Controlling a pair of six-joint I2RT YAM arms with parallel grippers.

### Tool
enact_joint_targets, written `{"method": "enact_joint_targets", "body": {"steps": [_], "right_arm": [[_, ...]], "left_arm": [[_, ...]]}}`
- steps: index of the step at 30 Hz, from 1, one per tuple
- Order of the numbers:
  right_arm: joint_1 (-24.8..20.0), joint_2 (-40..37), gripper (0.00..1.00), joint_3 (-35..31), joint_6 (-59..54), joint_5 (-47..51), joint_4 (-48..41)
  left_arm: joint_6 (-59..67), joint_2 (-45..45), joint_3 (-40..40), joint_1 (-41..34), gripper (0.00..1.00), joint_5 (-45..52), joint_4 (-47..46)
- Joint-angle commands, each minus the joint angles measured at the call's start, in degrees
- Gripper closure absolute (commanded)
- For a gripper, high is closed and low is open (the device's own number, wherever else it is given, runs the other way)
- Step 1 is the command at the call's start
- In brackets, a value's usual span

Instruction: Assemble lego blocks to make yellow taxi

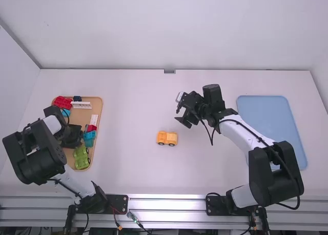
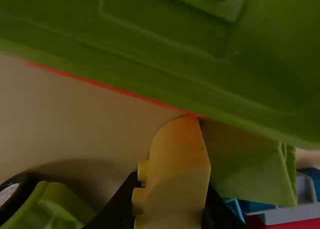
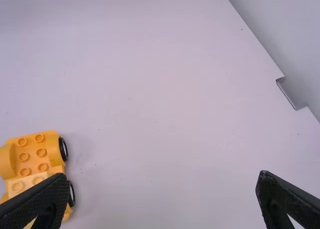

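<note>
My left gripper (image 1: 73, 137) is down over the wooden tray (image 1: 99, 110) at the left. In the left wrist view that left gripper (image 2: 167, 216) is shut on a yellow block (image 2: 180, 174), which has studs along one side and stands close to large green pieces. The yellow car base (image 1: 167, 138) with black wheels rests at mid-table; in the right wrist view the same car base (image 3: 36, 156) carries a lighter yellow block (image 3: 25, 185), partly behind a finger. My right gripper (image 1: 180, 113) is above the table beyond the car base, and its fingers stand wide apart in its wrist view (image 3: 162, 196).
In the wooden tray lie red pieces (image 1: 62, 102), a white piece (image 1: 81, 105), a teal piece (image 1: 89, 136) and a green vehicle (image 1: 81, 157). A blue tray (image 1: 266, 112) lies at the right, partly behind the right arm. Table surface extends between the two trays.
</note>
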Motion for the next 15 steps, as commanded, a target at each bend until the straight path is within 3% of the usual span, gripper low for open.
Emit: {"method": "enact_joint_targets", "body": {"steps": [1, 5, 11, 15], "right_arm": [[-0.1, -0.1, 0.02, -0.4, 0.4, -0.7, 0.2], [-0.1, -0.1, 0.01, -0.3, 7.2, -0.6, 3.4], [-0.1, -0.1, 0.01, -0.3, 19.1, -0.6, 10.2], [-0.1, -0.1, 0.01, -0.3, 26.8, -0.7, 15.0]], "left_arm": [[1.9, -0.4, 1.7, 0.0, 0.98, 0.7, 0.0], [3.1, -3.3, 3.6, 0.0, 0.98, -0.7, -0.8], [4.3, -14.8, 3.9, -0.3, 0.98, -1.9, -0.7], [15.5, -23.5, 1.4, -4.6, 0.98, 0.6, 6.1]]}}
